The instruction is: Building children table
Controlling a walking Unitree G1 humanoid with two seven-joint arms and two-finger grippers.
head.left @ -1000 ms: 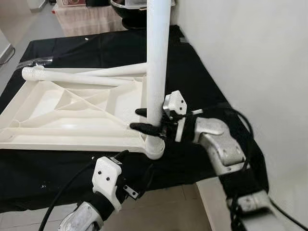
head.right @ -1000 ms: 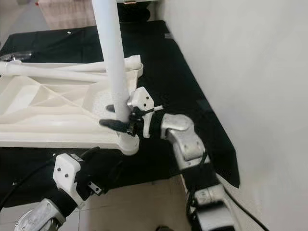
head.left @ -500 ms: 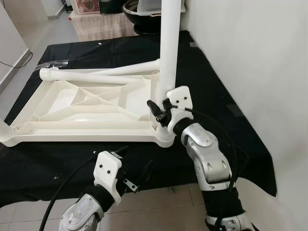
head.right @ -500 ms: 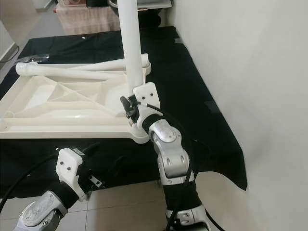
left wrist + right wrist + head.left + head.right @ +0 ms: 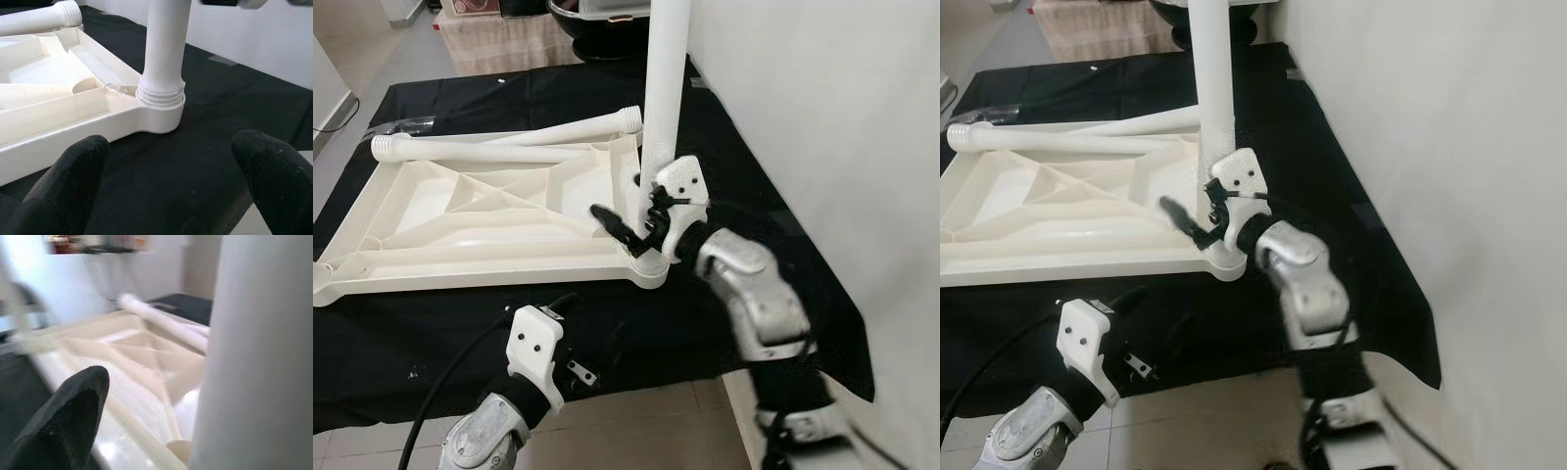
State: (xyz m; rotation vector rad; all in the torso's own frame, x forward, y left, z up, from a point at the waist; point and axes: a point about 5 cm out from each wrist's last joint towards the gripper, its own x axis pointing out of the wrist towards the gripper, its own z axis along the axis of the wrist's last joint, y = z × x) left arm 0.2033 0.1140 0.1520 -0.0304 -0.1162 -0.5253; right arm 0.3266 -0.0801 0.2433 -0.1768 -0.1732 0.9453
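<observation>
Left eye view: upright leg apparently within right pincer.

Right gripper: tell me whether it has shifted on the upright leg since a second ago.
Yes. The right gripper has swung from gripping across the upright leg to angling out over the tabletop, jaws open.

Cream-white ribbed plastic tabletop, upright white plastic tube leg at its corner; plain black cloth beneath; white wall beside; black gripper fingers.
</observation>
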